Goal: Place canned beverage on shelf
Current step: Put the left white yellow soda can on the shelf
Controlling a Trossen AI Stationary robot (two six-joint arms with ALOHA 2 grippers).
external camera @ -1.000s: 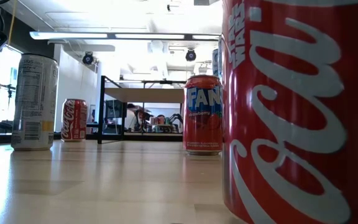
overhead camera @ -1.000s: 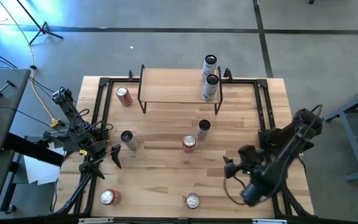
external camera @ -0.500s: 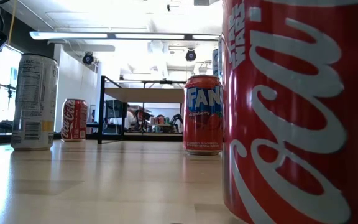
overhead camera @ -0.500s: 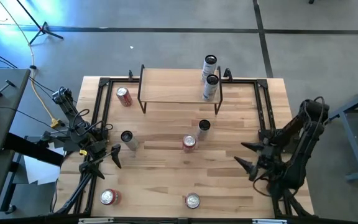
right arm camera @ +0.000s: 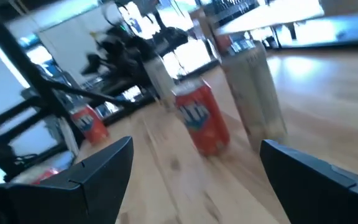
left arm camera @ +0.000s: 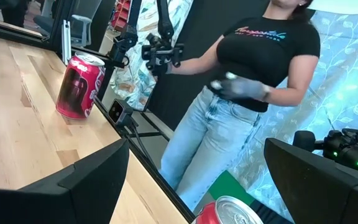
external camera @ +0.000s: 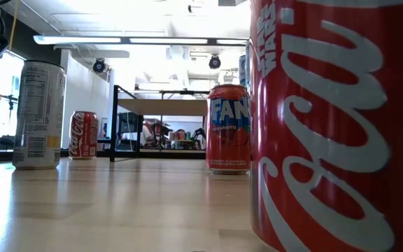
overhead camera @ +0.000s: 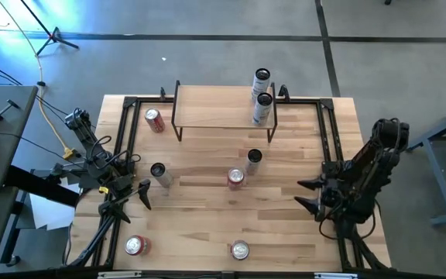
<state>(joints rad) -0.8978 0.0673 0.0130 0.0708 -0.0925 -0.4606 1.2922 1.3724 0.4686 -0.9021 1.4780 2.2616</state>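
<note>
Right hand (overhead camera: 310,195) — fingers spread, empty — has swung back to the table's (overhead camera: 207,225) right edge.

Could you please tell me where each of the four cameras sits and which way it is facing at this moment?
High: above the table, looking straight down; both arms, shelf.
Low: at tabletop height, looking level; Fanta can, no arm clearly seen.
Left wrist: on the left arm, past its open fingers toward a person.
Right wrist: on the right arm, past its fingers.
Shared: the Fanta can, also in the high and right wrist views.
</note>
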